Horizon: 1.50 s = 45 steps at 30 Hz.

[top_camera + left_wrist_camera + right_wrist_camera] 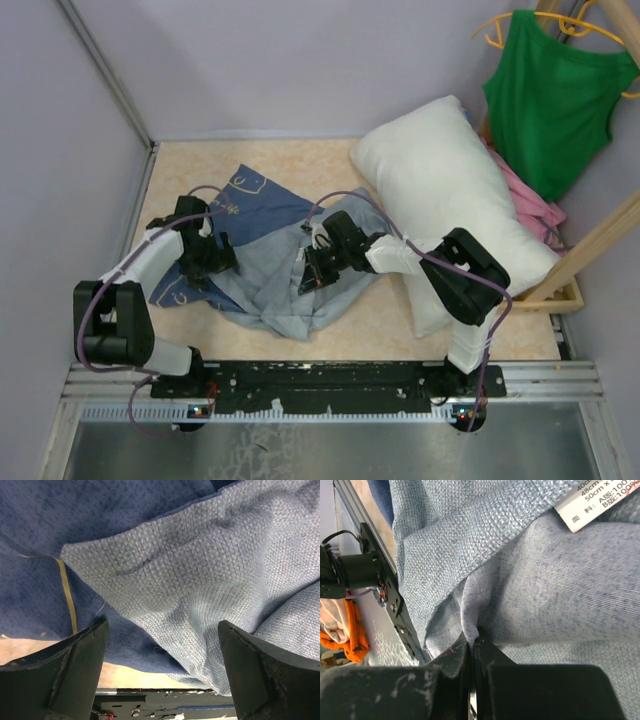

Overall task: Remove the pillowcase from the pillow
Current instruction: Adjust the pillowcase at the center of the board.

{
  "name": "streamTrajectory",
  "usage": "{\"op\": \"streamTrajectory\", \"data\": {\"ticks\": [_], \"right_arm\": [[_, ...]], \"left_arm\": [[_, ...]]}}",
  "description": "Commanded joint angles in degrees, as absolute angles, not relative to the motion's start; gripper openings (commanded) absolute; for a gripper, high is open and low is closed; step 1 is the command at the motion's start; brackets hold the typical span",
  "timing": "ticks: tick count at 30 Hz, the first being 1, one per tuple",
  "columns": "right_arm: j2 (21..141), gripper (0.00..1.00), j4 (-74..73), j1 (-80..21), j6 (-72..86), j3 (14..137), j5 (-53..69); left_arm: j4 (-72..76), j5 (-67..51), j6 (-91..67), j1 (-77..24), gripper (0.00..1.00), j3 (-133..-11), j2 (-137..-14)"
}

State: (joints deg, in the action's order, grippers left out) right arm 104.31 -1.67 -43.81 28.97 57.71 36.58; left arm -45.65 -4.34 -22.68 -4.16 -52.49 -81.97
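Observation:
The pillowcase [270, 270] lies crumpled on the table, pale grey-blue folds over a darker blue face, apart from the pillow. The plump white pillow [450, 195] rests bare at the right. My left gripper [205, 262] hovers over the pillowcase's left part. In the left wrist view that gripper [162, 630] is open, its fingers [75, 665] straddling the pale cloth [200, 570] without pinching it. My right gripper [310, 275] sits at the middle of the pillowcase. Seen from the right wrist, this gripper [472, 642] is shut on a thin fold of the pillowcase [545, 590].
A green tank top [555, 95] hangs at the back right above a pink garment [535, 205] and a wooden frame [590, 250]. Walls close the left and back sides. The black base rail [330, 375] runs along the near edge. A white care label [595, 502] shows on the cloth.

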Motion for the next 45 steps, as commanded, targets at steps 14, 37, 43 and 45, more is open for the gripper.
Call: {"op": "streamTrajectory", "data": {"ticks": [14, 37, 43, 45], "right_arm": [[104.43, 0.00, 1.14, -43.86, 28.57, 59.53, 38.08], [106.51, 0.13, -0.22, -46.29, 27.37, 64.87, 36.47], [106.41, 0.18, -0.91, -46.32, 26.55, 64.94, 36.21], [106.37, 0.19, -0.90, -46.32, 26.47, 64.87, 36.13]], "left_arm": [[-29.71, -9.35, -28.47, -4.57, 0.83, -53.18, -83.89], [-33.95, -11.58, -18.87, -4.46, 0.67, -66.98, -77.93], [-31.72, -17.42, -21.40, -4.44, 0.80, -61.70, -79.36], [-34.35, -15.69, -22.22, -4.42, 0.80, -61.34, -80.63]]}}
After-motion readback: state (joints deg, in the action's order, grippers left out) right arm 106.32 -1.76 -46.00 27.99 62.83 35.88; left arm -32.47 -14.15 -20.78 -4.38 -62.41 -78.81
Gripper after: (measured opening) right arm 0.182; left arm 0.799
